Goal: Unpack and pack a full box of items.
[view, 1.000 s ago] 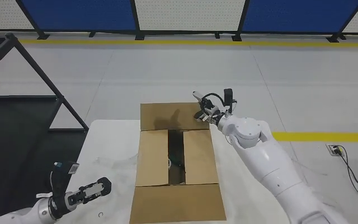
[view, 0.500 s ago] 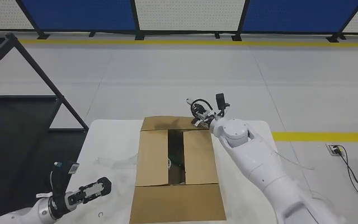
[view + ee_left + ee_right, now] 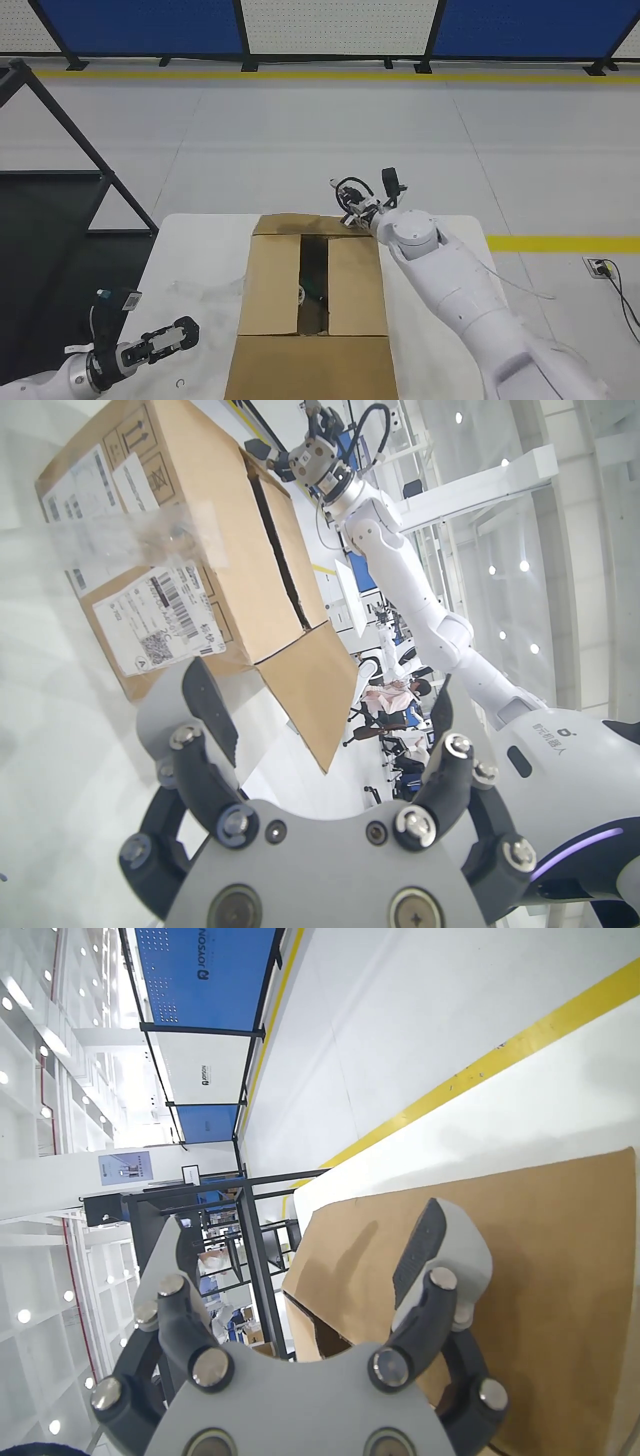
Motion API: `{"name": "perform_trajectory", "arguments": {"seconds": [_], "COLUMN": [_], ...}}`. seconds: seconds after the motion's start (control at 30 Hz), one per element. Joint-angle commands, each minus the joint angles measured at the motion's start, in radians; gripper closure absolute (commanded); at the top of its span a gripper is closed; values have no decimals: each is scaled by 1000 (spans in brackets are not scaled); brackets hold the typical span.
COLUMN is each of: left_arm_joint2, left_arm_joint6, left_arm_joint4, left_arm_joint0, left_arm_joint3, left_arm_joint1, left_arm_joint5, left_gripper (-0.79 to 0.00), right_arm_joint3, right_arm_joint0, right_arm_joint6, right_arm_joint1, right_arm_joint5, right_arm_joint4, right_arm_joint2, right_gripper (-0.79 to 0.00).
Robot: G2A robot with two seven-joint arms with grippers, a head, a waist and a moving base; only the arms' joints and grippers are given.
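At far edge of box (image 3: 270,285): R gripper (image 3: 347,212) sits on the far flap (image 3: 300,224), fingers spread wide, nothing pinched. Wrist view has one pad (image 3: 420,1243) over the flap face, other finger out past the flap's side edge.
Box pos: mid-table (image 3: 190,260). 2 long flaps (image 3: 352,285) nearly shut w/ dark slot (image 3: 313,265) between. Near flap (image 3: 310,368) folded out toward robot.
Items (image 3: 310,292): just visible thru slot, too small to ID.
L gripper (image 3: 178,336): raised above table, well apart from box on its L side, fingers spread, empty.
Step (est.): opening flaps, unpack not begun.
Risk 1: far flap isn't clamped, so it can flop over the long flaps once the R arm lets off. Cause: open fingers + stiff crease.
Risk 2: a push on the flap w/o counter-hold could slide the box toward the near table edge. L gripper is too far off to brace.
Risk 3: going in thru the narrow slot, a finger could snag a long flap edge and tear it or lift the box.
Risk 4: near flap sticks out on L arm's side, so a clip is possible on approach.
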Motion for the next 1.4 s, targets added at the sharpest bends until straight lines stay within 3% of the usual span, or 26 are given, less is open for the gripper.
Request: {"name": "perform_trajectory", "arguments": {"seconds": [0.0, 0.37, 0.5, 0.7, 0.87, 1.23, 1.37], "left_arm_joint2": [0, 0, 0, -59, -140, -139, -124], "left_arm_joint6": [0, 0, 12, 100, 177, 181, 256], "left_arm_joint4": [0, 0, 3, 100, 244, 246, 339], "left_arm_joint0": [0, 0, 1, 20, 41, 42, 48], "left_arm_joint3": [0, 0, -4, -23, -5, -7, -35], "left_arm_joint1": [0, 0, 0, 4, 12, 12, 10], "left_arm_joint5": [0, 0, 5, -8, -8, -7, 29], "left_gripper": [-785, -785, -785, -785, -785, -785, -785], "right_arm_joint3": [-2, -140, -284, -562, -615, -651, -649], "right_arm_joint0": [-1, -43, -100, -221, -253, -283, -287], "right_arm_joint6": [-4, 228, 364, 564, 535, 569, 586], "right_arm_joint1": [0, 54, 93, 159, 177, 176, 170], "right_arm_joint5": [-44, -206, -182, -52, -28, 12, 43], "right_arm_joint4": [5, -10, -72, -177, -199, -240, -256], "right_arm_joint2": [14, 107, 136, 197, 239, 206, 178], "right_gripper": [-785, -785, -785, -785, -785, -785, -785]}}
